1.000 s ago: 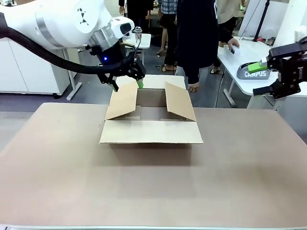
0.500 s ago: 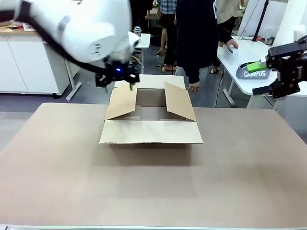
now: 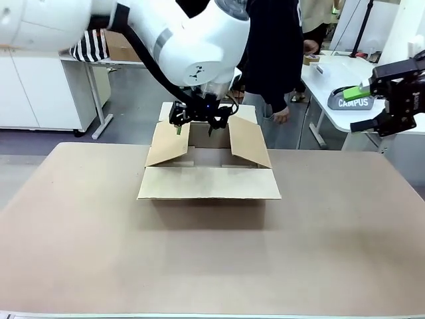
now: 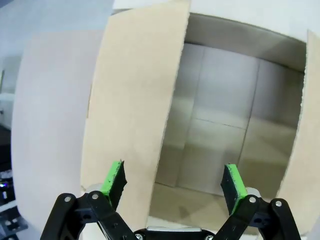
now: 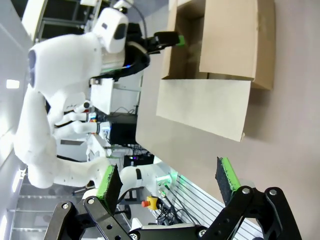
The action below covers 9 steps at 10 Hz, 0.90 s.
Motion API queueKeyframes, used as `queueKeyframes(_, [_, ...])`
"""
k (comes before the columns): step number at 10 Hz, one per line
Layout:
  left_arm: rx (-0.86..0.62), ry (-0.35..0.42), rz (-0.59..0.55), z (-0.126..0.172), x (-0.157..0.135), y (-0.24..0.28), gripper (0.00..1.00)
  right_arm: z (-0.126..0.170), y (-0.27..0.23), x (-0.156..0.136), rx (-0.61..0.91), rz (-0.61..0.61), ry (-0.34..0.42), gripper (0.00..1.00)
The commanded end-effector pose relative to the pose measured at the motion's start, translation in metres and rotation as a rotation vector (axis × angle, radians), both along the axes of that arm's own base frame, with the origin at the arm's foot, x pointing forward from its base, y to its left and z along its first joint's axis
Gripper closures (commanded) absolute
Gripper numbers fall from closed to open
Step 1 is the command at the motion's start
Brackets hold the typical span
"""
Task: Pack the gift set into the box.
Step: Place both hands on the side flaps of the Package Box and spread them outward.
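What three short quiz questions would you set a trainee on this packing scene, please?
1. True or false: the left pincer is shut on a flap of the box.
2. Where is the right pincer? A: inside the box. B: raised at the right, away from the box, open. C: shut on the box's near flap.
3. Going by the left wrist view, does the box hold any of the gift set yet?

Key
1. False: it hovers open above the box.
2. B.
3. No: the floor that shows is bare cardboard.
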<state>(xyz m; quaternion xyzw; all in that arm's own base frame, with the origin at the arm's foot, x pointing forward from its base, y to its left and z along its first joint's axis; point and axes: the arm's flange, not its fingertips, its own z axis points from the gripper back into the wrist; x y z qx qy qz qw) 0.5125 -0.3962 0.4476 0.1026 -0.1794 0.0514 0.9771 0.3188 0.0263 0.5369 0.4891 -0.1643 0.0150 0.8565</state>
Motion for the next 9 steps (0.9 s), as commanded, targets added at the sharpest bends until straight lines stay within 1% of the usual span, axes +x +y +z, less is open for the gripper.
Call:
queueKeyframes(1, [0.082,0.017,-0.057,-0.007,0.015,0.006,0.0,-0.001,0.001,0.003,0.017,0.012,-0.027,0.0])
queueKeyframes(3, [0.197,0.001,-0.02,-0.02,0.018,0.009,0.0,-0.001,0.001,0.003,0.017,0.012,-0.027,0.0])
queueKeyframes(5, [0.293,-0.046,0.03,-0.022,0.017,0.016,0.0,-0.001,0.001,0.003,0.017,0.012,-0.027,0.0])
queueKeyframes(6, [0.326,-0.056,0.02,-0.024,0.015,0.02,0.0,-0.001,0.001,0.003,0.017,0.012,-0.027,0.0])
queueKeyframes(7, [0.333,-0.059,0.023,-0.023,0.012,0.024,0.0,-0.001,0.001,0.003,0.017,0.012,-0.027,0.0])
queueKeyframes(9, [0.341,-0.082,0.065,-0.008,0.005,0.037,0.0,-0.001,0.001,0.003,0.017,0.012,-0.027,0.0])
